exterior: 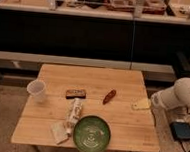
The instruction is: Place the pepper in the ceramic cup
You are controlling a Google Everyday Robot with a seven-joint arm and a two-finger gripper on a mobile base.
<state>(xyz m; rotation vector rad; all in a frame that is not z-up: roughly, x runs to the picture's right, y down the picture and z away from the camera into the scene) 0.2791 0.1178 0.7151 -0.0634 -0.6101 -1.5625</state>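
**Figure.** Wooden table (128,136) with the pepper (109,96) as reference point. The pepper, dark red-brown and tapered, lies flat on the tabletop, angled, touching nothing. The ceramic cup (37,90) stands upright well to the left of the pepper, at the table's left edge, and appears empty. Between pepper and cup, just left of the pepper, lies a flat dark rectangular bar (76,93). A pale yellow flat item (141,104) sits right of the pepper at the table's right edge. A white wrapped packet (75,111) lies below-left of the pepper, a tan packet (60,131) further below-left, and a green patterned bowl (92,135) below the pepper, nearest the camera. The gripper (155,99), on the white arm (182,94), hangs right of the pepper, just off the table edge beside the yellow item. It holds nothing visible, and whether it is open or closed cannot be told.

**Risks, as judged.**
- The pepper is not yet grasped. Its slim, rounded, angled body may roll or slip if the grip is not set across its width.
- An approach from the right passes over the yellow item and could snag or push it.
- The carry to the cup crosses the bar, which a low path may strike.
- The cup looks light and stands at the edge, so a nudge could tip it or push it off.
- The green bowl offers a larger, closer, wrong target.
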